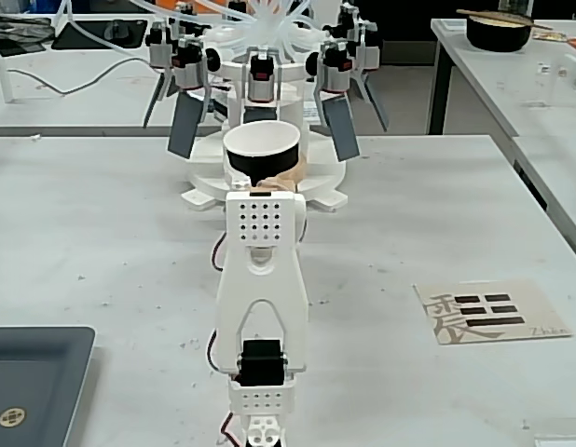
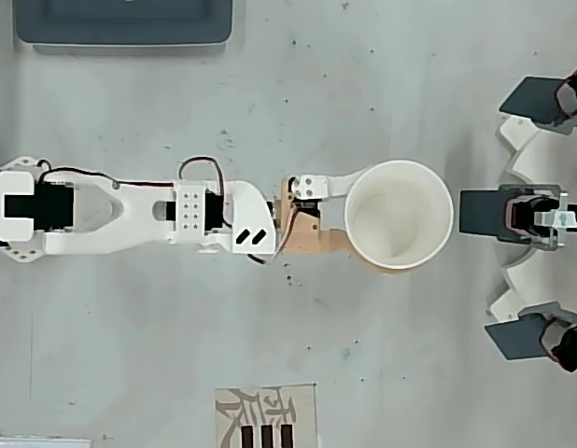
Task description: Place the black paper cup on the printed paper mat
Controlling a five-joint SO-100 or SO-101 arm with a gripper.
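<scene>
Hand [image 2: 363,219] closed around black paper cup [image 2: 398,215], cup upright at end of outstretched arm, whether lifted off tabletop [image 2: 130,355] unclear. Printed paper mat [image 1: 492,312] well apart, bare. Grasp done; carry and placement remain.

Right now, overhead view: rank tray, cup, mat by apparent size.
1. Tray, widest, though the top edge crops it.
2. Cup, judged by its open rim; it also stands nearer the camera.
3. Mat, but the bottom edge crops it, so its place against the cup is unsure.
</scene>
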